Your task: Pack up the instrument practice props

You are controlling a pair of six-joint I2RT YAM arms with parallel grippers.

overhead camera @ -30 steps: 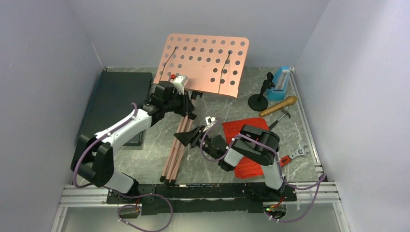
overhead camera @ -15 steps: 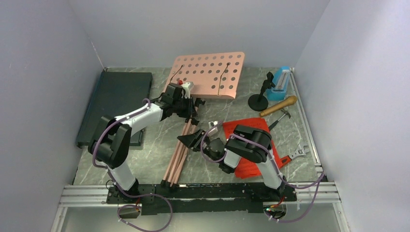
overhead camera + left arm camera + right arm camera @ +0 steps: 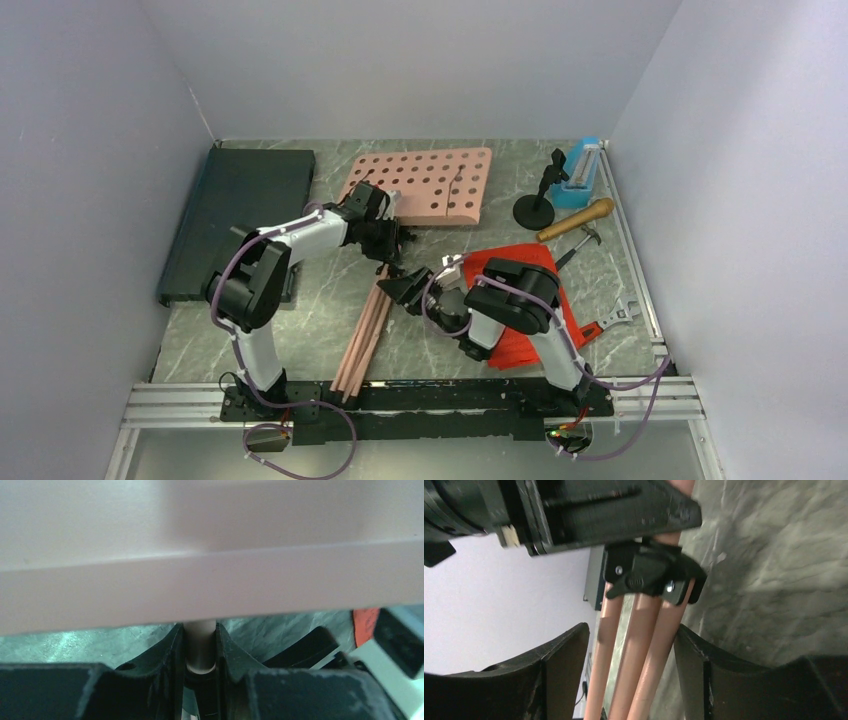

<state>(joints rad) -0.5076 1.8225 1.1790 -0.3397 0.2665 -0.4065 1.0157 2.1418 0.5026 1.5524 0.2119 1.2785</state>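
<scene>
Pink tripod music stand point(image 3: 420, 185) is clenched at its shaft point(image 3: 200, 652) by the left gripper point(image 3: 199, 636), while its folded legs point(image 3: 639, 655) are straddled loosely by the right gripper's point(image 3: 631, 635) parted fingers.

Pink music stand point(image 3: 425, 185) lies along the table, centre frame; perforated desk at upper centre, legs folded together, running to lower centre; blue wedge metronome point(image 3: 583, 172) upright, upper right; black round-base mic stand point(image 3: 535, 208) upright just beside it; gold microphone point(image 3: 576, 220) lying near that base; red pages point(image 3: 520, 300) flat, right of centre, partly hidden.
</scene>
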